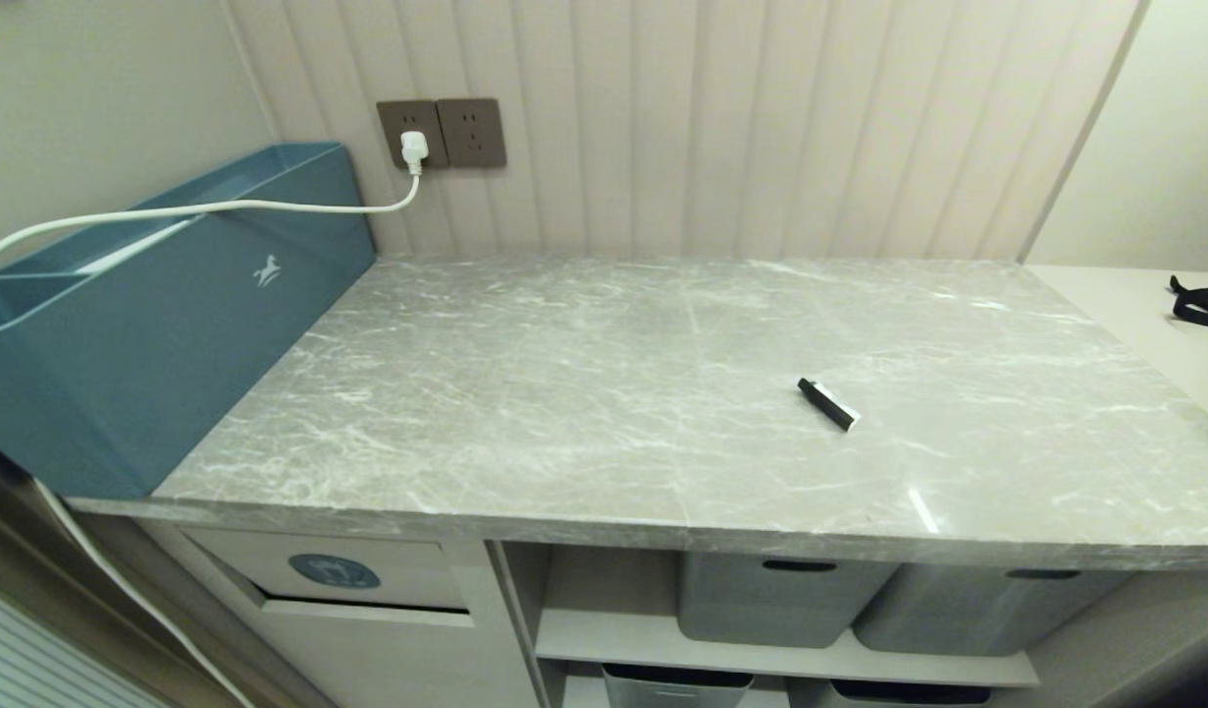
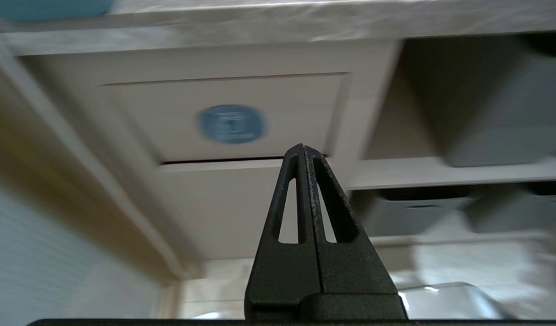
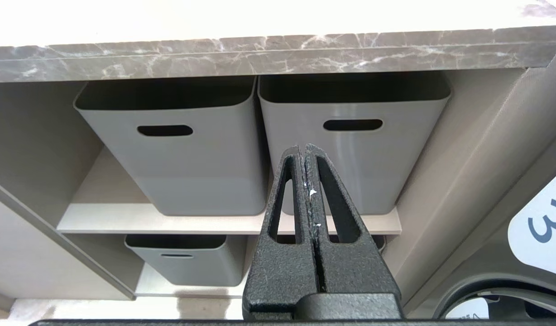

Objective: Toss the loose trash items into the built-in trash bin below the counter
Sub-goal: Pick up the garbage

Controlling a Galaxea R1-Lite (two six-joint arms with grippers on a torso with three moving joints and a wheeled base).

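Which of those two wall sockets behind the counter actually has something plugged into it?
The left socket, nearer the teal-blue box. A white plug sits in it, its white cable trailing over the box. The right socket beside it is bare.

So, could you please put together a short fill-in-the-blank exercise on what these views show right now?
1. The black wrapper lies on the ___ counter.
2. The trash bin flap carries a round ___ sticker.
3. The left gripper is ___ and empty.
4. The right gripper faces the grey ___.

Missing words: marble; blue; shut; tubs
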